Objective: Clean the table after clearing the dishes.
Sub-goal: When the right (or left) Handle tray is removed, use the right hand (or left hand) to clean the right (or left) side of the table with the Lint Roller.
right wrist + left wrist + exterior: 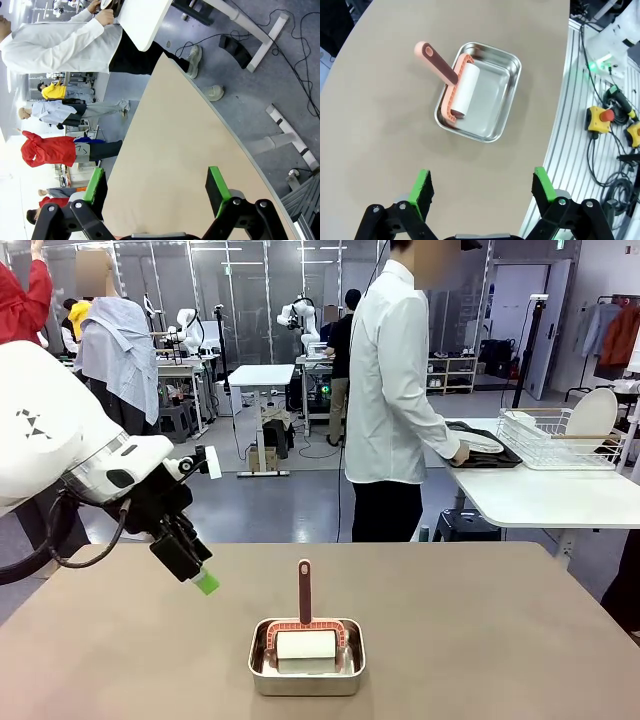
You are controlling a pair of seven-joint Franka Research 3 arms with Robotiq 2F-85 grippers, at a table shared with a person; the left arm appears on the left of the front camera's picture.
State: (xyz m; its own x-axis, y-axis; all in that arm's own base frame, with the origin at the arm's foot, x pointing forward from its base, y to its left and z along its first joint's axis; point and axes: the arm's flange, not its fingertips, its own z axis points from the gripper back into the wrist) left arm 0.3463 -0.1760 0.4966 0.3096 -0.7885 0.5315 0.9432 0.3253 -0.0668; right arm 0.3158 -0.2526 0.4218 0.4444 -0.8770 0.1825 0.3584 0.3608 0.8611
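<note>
Meanwhile, the brown table (500, 630) carries a small steel pan (300, 681) with a pink-handled roller (305, 644) near its front edge. Beyond it a person (385, 390) stands at a white side table (545, 498), hands on a dark tray (492, 457) of plates (478, 441) beside a dish rack (560, 440). The left gripper (200, 575) hovers tilted above open tabletop left of the pan (jaws spread wide, holding nothing), and the right gripper (152, 182), likewise released and empty, hangs over bare surface near the table's curved edge.
</note>
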